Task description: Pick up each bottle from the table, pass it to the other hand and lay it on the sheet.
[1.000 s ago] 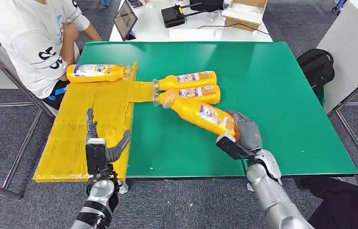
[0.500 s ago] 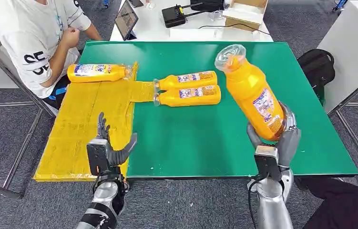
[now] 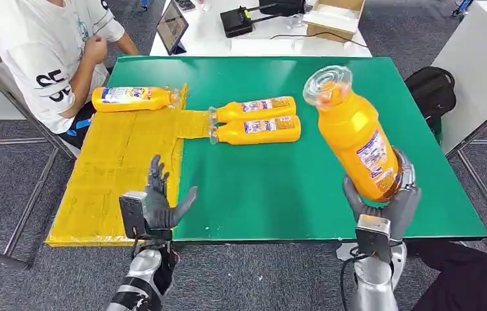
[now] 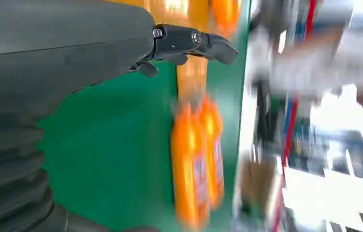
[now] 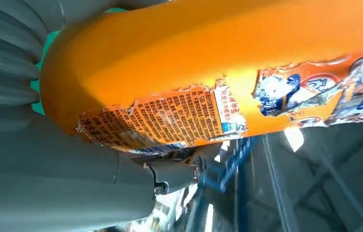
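Bottles lie at several spots: one bottle [image 3: 130,98] rests on its side on the yellow sheet [image 3: 107,181] at the far left corner of the green worktop [image 3: 279,188], beside a seated person [image 3: 46,58]. Near the front edge the left hand [image 3: 156,207] hovers at the sheet's inner border, its fingers [image 3: 156,173] spread wide and holding nothing. Toward the middle, a pair of bottles [image 3: 257,120] lies side by side, touching, caps toward the sheet. Over the front right part of the worktop the right hand [image 3: 383,204] grips the base of a raised bottle [image 3: 354,133], tilted with its clear cap up and away from the hand; its torn label shows in the right wrist view.
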